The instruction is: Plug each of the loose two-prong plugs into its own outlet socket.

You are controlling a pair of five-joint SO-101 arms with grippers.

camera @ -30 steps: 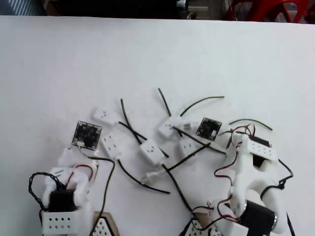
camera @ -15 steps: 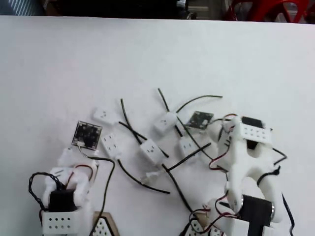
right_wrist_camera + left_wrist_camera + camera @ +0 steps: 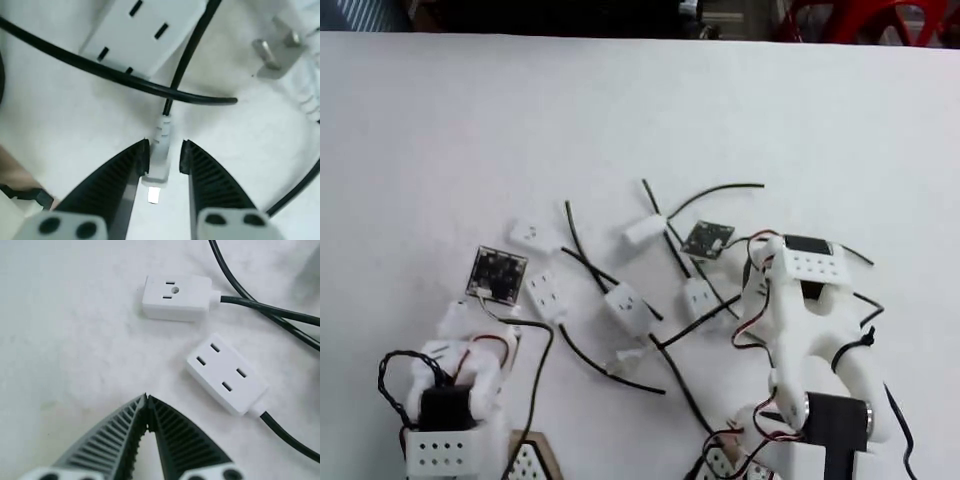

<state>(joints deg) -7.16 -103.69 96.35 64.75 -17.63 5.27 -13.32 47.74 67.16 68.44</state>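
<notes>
My right gripper [image 3: 164, 147] stands open by a narrow gap around a white two-prong plug [image 3: 159, 152] lying on the table, one finger touching it. The plug's black cord runs away from the gripper. A second loose plug [image 3: 272, 55] lies farther off with its prongs showing, beyond a white two-outlet socket [image 3: 140, 35]. My left gripper [image 3: 147, 401] is shut on nothing, just short of a two-outlet socket [image 3: 225, 375] and a single socket [image 3: 177, 297]. From above, the right arm [image 3: 805, 300] sits among the cords and the left arm [image 3: 455, 390] at the near left.
Black cords [image 3: 620, 375] cross and tangle between the sockets [image 3: 628, 307] in the table's middle. Another loose plug [image 3: 625, 362] lies near the front. A wooden piece [image 3: 532, 462] sits at the near edge. The far half of the white table [image 3: 640, 110] is bare.
The right arm has swung left and farther from the front edge. The white plug near its gripper has slid the same way with its cord. The left arm has stayed still.
</notes>
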